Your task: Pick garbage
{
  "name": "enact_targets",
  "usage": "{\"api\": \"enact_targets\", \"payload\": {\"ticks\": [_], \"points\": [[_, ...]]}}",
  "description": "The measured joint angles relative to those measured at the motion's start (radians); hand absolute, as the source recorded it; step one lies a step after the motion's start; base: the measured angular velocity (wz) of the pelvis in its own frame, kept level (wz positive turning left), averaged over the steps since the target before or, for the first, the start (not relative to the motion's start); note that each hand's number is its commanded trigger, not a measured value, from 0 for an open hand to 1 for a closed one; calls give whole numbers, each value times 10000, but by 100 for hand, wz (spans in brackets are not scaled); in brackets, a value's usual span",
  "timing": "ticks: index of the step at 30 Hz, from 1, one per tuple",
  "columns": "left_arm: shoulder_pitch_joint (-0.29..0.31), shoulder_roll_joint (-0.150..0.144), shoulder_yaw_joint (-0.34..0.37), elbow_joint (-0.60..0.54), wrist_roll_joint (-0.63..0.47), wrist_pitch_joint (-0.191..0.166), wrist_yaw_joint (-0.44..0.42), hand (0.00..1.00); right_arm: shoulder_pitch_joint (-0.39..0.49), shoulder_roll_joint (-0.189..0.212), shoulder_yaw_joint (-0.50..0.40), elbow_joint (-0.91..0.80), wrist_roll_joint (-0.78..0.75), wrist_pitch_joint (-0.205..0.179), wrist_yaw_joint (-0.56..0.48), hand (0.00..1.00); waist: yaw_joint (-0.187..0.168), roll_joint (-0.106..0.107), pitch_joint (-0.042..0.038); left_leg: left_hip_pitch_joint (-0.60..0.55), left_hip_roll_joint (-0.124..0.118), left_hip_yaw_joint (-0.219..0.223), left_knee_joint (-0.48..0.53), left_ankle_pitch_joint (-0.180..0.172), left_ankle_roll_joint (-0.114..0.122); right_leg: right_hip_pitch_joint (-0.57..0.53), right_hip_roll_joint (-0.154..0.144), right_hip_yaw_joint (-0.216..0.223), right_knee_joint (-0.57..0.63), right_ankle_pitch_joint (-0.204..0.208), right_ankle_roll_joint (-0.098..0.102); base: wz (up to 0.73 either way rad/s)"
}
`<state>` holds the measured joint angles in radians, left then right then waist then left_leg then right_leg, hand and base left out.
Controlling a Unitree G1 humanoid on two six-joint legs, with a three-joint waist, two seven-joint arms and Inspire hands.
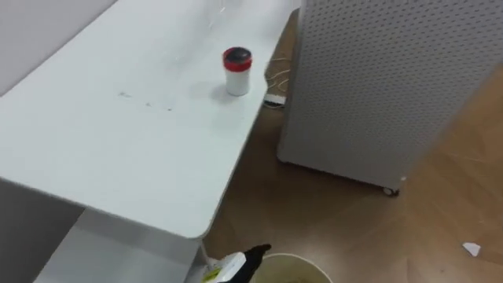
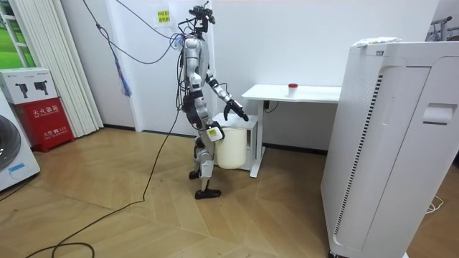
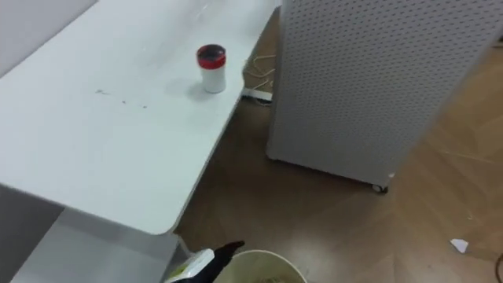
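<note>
left hand [image 1: 253, 255] | hangs above round white plastic bin [image 1: 308, 262], dark fingers straight and loose, holding nothing | small white cup with red lid [image 1: 237, 71], likely the garbage, stands upright on white table [image 1: 118, 141], far beyond this hand, slightly left | left arm looks nearer | right hand [image 2: 213, 133] by hip, nearly closed, likely on something

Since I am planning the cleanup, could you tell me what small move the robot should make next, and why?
Probably a turn to its right, towards the small white scrap on the wooden floor: it lies loose, well away from the round cream bin, where one hand hangs.
</note>
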<state>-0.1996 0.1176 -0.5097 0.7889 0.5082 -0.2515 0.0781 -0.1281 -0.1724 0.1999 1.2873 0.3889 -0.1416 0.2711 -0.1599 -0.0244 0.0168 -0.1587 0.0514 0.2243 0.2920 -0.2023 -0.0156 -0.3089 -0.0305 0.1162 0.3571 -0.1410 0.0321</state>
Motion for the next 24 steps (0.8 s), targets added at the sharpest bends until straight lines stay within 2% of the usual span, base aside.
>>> {"api": "enact_targets", "payload": {"ticks": [2,4,5,6,8,9,10,11,12,13,14,18,21,24], "points": [[18,201,-16,-361,60,-5,-50,0,119,-2,-222,-80,6,14,4,100,-2,2,-10,99,56,34,6,-142,8,52,126,162,-129,120,21,-41],[152,573,13,-742,63,-18,-51,0,276,10,-250,-335,-11,52,1,100,70,-25,-23,326,86,383,-36,-195,52,202,210,437,-389,349,92,-50],[220,616,71,-758,76,-41,-52,0,339,9,-253,-372,-6,52,1,100,100,-22,-25,440,99,529,-75,-209,67,274,217,451,-483,426,108,-75],[423,622,359,-780,100,-51,-56,0,443,15,-251,-433,1,52,12,100,282,-41,-34,722,112,914,-202,-276,94,331,217,395,-578,590,135,-102],[734,663,818,-969,142,-53,-51,0,503,42,-241,-494,-4,48,103,100,597,-35,-47,887,123,1105,-216,-476,172,320,135,-325,-821,1020,79,-118],[874,715,1112,-1073,155,-98,-45,0,542,91,-242,-531,-16,48,219,100,757,-51,-54,899,164,1266,-256,-568,239,360,33,-1113,-1089,1342,-36,-100],[978,734,1371,-1194,231,-96,-41,0,586,127,-252,-539,-11,33,322,100,833,-61,-64,941,357,1597,-201,-654,276,435,-41,-1849,-1165,1434,-162,-84],[1068,743,1469,-1366,261,-91,-35,0,608,135,-253,-539,-8,27,354,100,846,-53,-63,1003,473,1870,-179,-694,294,463,-55,-2223,-964,1333,-301,-56],[1263,744,1529,-1896,255,-89,-16,0,632,120,-289,-511,-16,-3,381,100,864,-17,-69,1154,601,2203,-228,-739,288,525,-158,-2951,-123,740,-481,-37],[1391,707,1508,-2433,206,-101,-8,0,633,75,-289,-455,-33,-8,386,100,874,-41,-79,1309,557,2328,-313,-741,278,763,-273,-3236,222,258,-413,-31],[1424,713,1515,-2650,149,-106,-7,0,635,66,-273,-454,-43,-8,386,100,883,-71,-82,1376,507,2338,-326,-751,263,867,-294,-3190,177,149,-330,-20],[1426,715,1569,-3866,110,-186,0,0,507,89,-238,-447,-160,-12,379,100,833,-88,-89,1560,273,1853,-327,-749,233,1230,-186,-3111,-495,128,-406,-12],[1475,836,1577,-4738,47,-187,9,0,691,67,-244,-468,0,-30,438,100,834,-170,-90,1637,272,1638,-347,-749,232,1414,-131,-3208,-717,163,-356,6],[1503,895,1802,-5531,-58,-221,400,0,802,48,-244,-466,9,-25,435,100,858,-155,-90,1684,252,1400,-398,-748,233,1537,-129,-3245,-861,201,-312,5]]}}
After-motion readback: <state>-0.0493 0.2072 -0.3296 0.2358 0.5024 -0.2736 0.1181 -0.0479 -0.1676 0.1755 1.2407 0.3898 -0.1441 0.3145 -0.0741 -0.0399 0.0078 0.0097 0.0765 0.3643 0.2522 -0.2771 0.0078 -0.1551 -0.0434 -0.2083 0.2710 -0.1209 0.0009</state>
